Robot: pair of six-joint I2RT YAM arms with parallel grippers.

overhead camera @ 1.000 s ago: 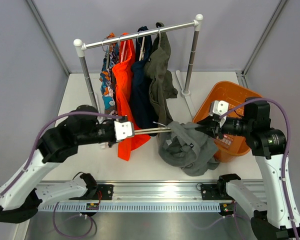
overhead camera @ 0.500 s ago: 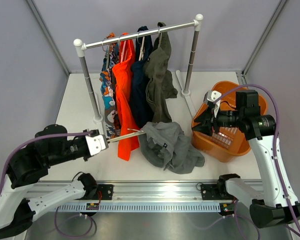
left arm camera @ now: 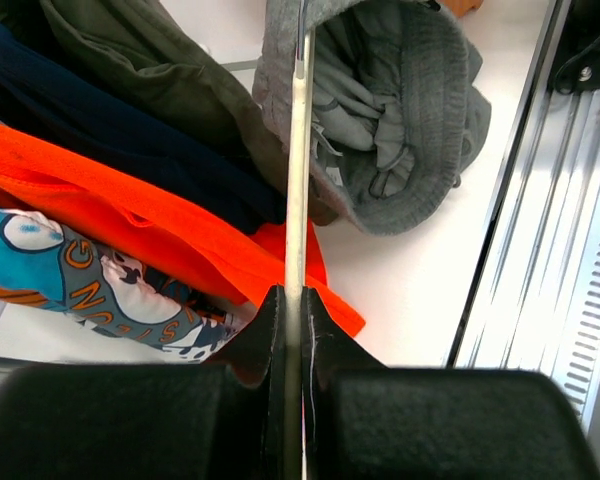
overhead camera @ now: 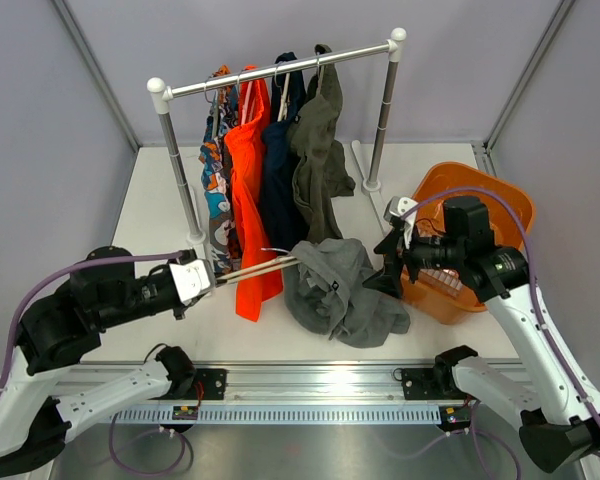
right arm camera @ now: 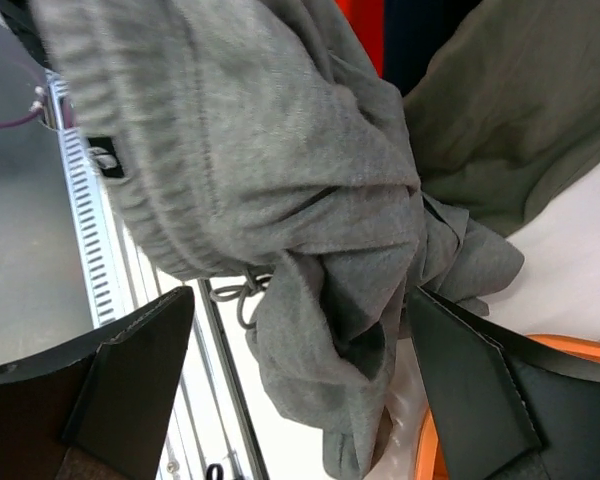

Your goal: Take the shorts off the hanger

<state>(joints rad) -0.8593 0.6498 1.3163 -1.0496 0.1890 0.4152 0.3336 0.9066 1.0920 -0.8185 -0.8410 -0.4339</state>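
Observation:
The mid-grey shorts (overhead camera: 335, 290) hang crumpled from the hanger above the table in front of the rack. My left gripper (overhead camera: 204, 281) is shut on the pale hanger (overhead camera: 255, 268), low at the left. In the left wrist view the hanger (left arm camera: 298, 150) runs from my shut gripper (left arm camera: 292, 312) up under the edge of the grey shorts (left arm camera: 400, 130). My right gripper (overhead camera: 383, 268) stands open beside the grey shorts' right edge. In its wrist view the open gripper (right arm camera: 300, 335) has grey shorts (right arm camera: 280, 170) between the wide-apart fingers (right arm camera: 130, 385). The olive shorts (overhead camera: 318, 150) hang on the rack.
The clothes rack (overhead camera: 280, 68) also carries an orange garment (overhead camera: 248, 190), a navy pair (overhead camera: 280, 190) and a patterned piece (overhead camera: 216, 170). An orange basket (overhead camera: 490, 190) sits at the right, behind my right arm. A metal rail (overhead camera: 310, 385) runs along the near edge.
My right gripper has opened and let go of the grey shorts, which still hang on the hanger. My left arm drew the hanger back to the left.

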